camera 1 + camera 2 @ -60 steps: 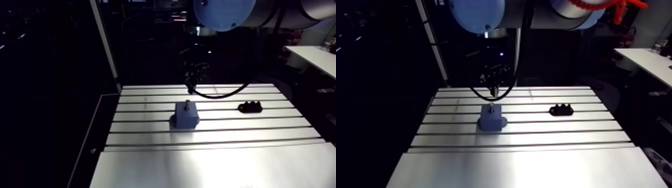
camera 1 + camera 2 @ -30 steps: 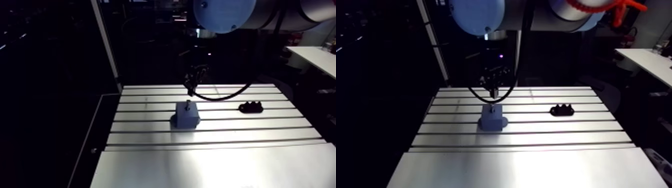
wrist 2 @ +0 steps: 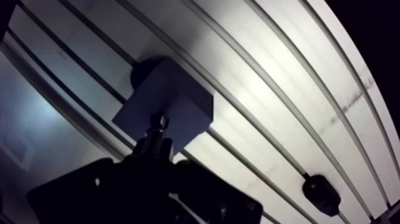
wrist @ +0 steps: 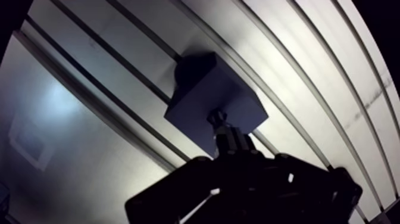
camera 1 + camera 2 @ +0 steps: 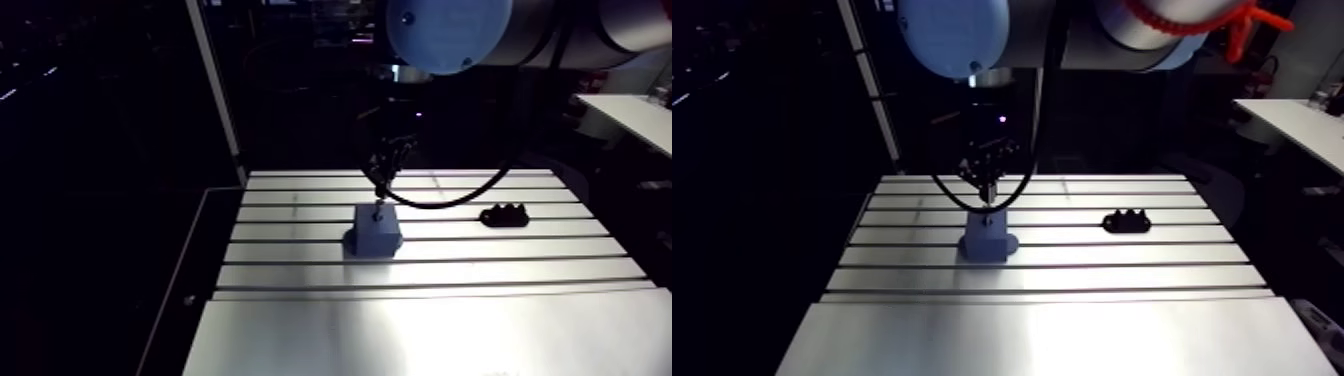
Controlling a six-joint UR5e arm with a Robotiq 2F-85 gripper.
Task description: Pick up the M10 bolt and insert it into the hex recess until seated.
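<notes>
Pincer (image 4: 230, 145) and wrist hang directly above the blue block (image 4: 202, 89), lower than in the earlier arm views, where a clear gap showed between the tool's tip and the bolt (image 4: 218, 117). That gap has closed. In the arm view the pincer's tip meets the top of the bolt. In the wrist view the bolt's far end rests on the block's upper face, toward the side nearest the pincer, while its near end disappears into the pincer's dark tip.

The bolt stands upright on the block, as it did earlier. Bolt and block have kept their places on the table (image 5: 430, 320); the slight shift of the whole arm view comes from the camera. Whether the pincer is clamped on the bolt or merely set around it cannot be told, since its tip shows only as a dark mass. A small black part (image 5: 505, 213) lies on the table well to one side of the block.

For the task, the descent looks like an approach ending at the bolt. Either a grasp is about to be made, or the bolt is being pressed down into the block. No hex recess can be made out on the block, so how far the bolt is seated cannot be judged.
</notes>
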